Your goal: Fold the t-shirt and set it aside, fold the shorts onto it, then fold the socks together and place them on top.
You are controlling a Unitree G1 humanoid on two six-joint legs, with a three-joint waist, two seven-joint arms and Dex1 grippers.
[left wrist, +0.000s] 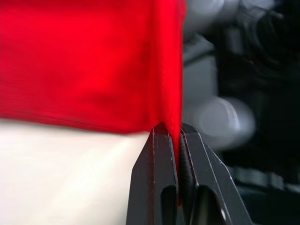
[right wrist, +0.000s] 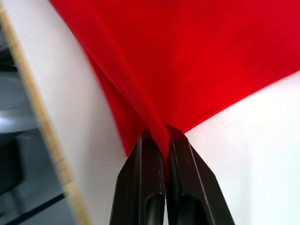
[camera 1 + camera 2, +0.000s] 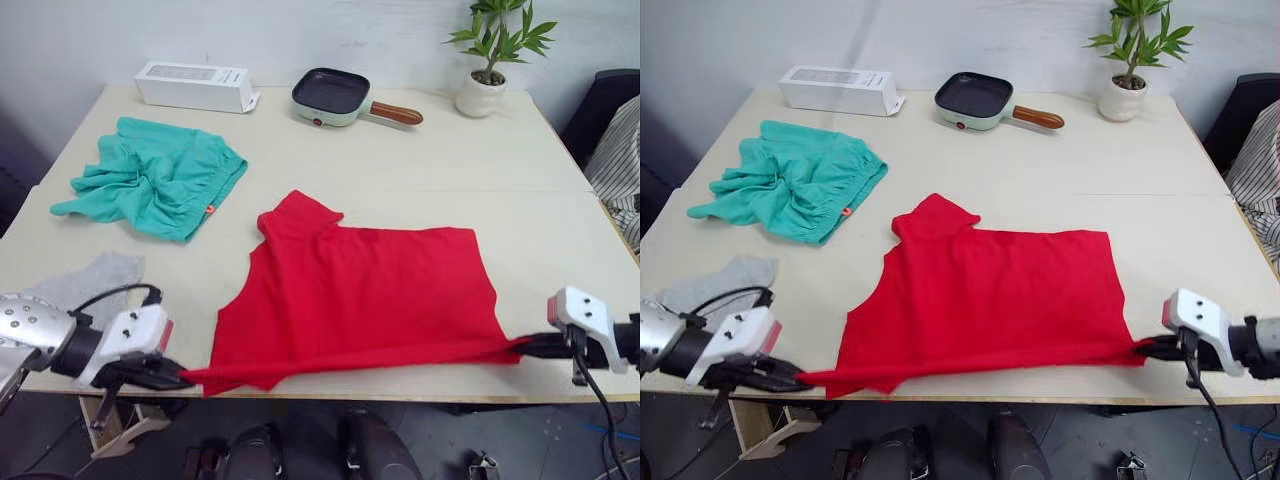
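While the left gripper [image 3: 180, 378] at the lower left of the frame and the right gripper [image 3: 525, 347] at the lower right each pinch the near hem of the t-shirt [image 3: 360, 295] with fingers closed tight on the cloth, the red fabric draws taut between them along the table [image 3: 400, 180] edge. It looks light, limp and unlikely to slip, so corners and hems seem the best holds. The shorts [image 3: 160, 178] lie crumpled at upper left, the socks [image 3: 90, 280] below them.
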